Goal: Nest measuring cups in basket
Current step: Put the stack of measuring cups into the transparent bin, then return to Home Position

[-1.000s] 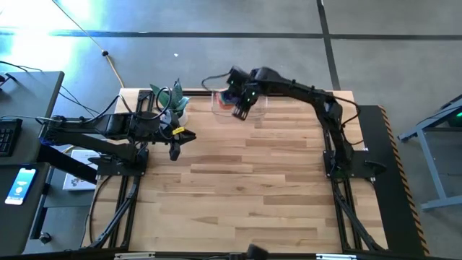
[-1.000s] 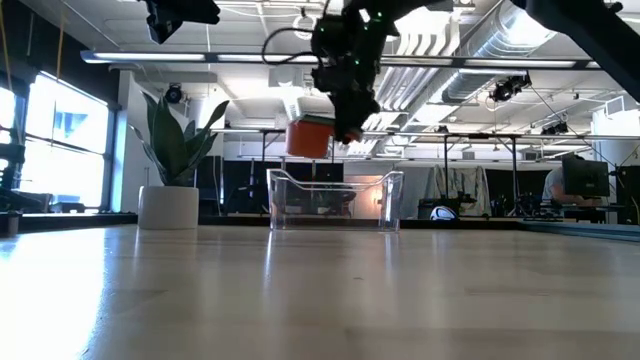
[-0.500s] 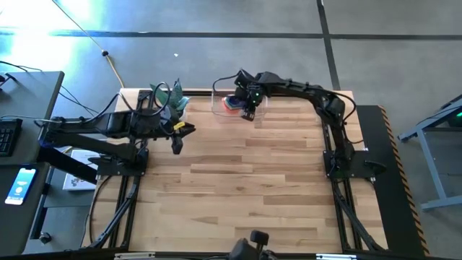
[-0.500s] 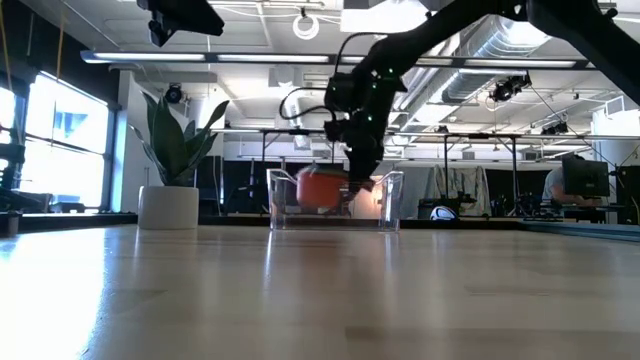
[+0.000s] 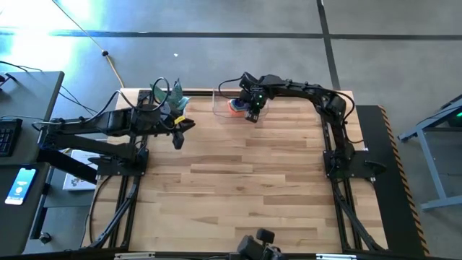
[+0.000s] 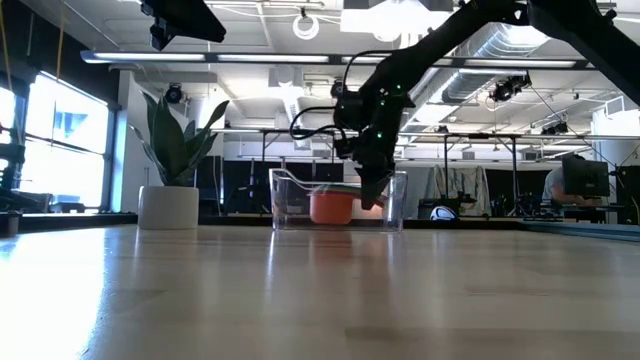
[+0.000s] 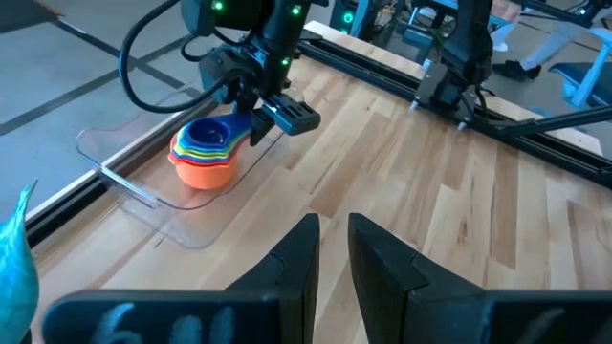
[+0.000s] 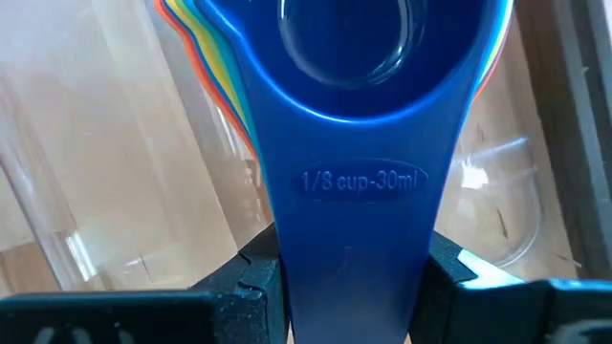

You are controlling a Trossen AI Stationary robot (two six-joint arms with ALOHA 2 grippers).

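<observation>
Far edge crowded, the rest of the tabletop [image 5: 238, 180] open to us

We see bare planks across the near and middle tabletop. At the far edge, the basket [image 5: 220, 110] is taken up by the nested measuring cups [image 7: 206, 153] and the right end effector [image 7: 273, 110] clamped on their handles; the white plant pot [image 6: 168, 207] stands left of it, with the left end effector [image 5: 177, 139] hovering near.

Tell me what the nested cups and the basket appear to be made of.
The measuring cups: likely moulded plastic, glossy, with bright solid colours and raised lettering on the blue handle. The basket: probably clear hard plastic, since the wood shows through its walls and its edges catch glints.
</observation>
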